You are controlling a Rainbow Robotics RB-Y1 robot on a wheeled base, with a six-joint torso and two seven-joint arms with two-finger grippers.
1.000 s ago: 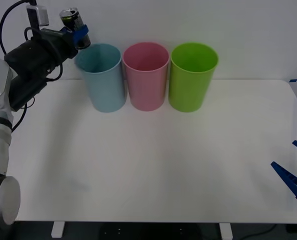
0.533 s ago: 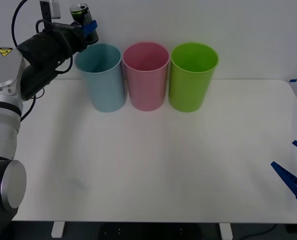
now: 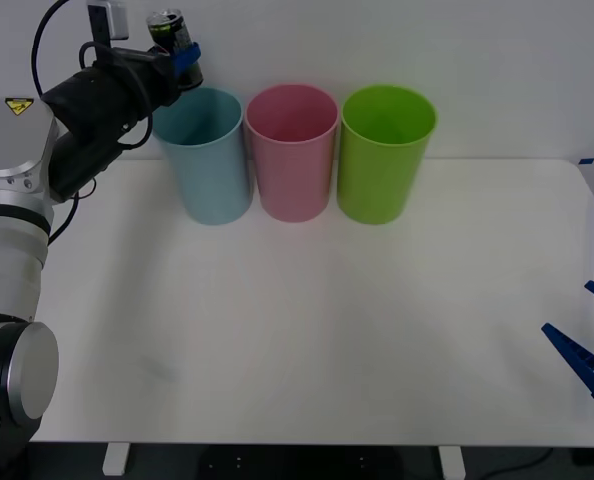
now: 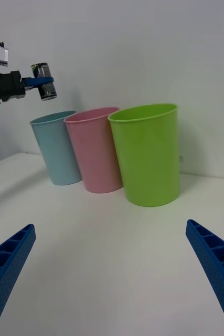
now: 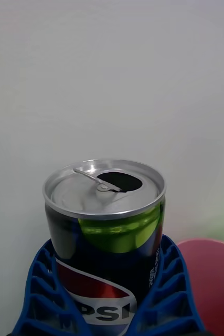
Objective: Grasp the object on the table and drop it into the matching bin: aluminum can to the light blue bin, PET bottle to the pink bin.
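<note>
My left gripper [image 3: 182, 55] is shut on the aluminum can [image 3: 167, 30], a small dark can with a shiny silver top and an opened pull tab [image 5: 104, 186]. It holds the can upright in the air, above the left rim of the light blue bin [image 3: 209, 155]. The right wrist view shows the held can [image 4: 43, 80] hanging above the light blue bin [image 4: 56, 149]. The pink bin [image 3: 292, 150] stands right beside the blue one, and its rim [image 5: 211, 249] appears behind the can. My right gripper [image 3: 589, 345] hangs open well above the table's right edge.
A lime green bin [image 3: 385, 150] stands at the right end of the row of three, all at the back of the white table [image 3: 307, 330]. A white wall rises close behind the bins.
My left arm has carried the can to the right, from left of the light blue bin to above its left rim. The right arm has not moved.
</note>
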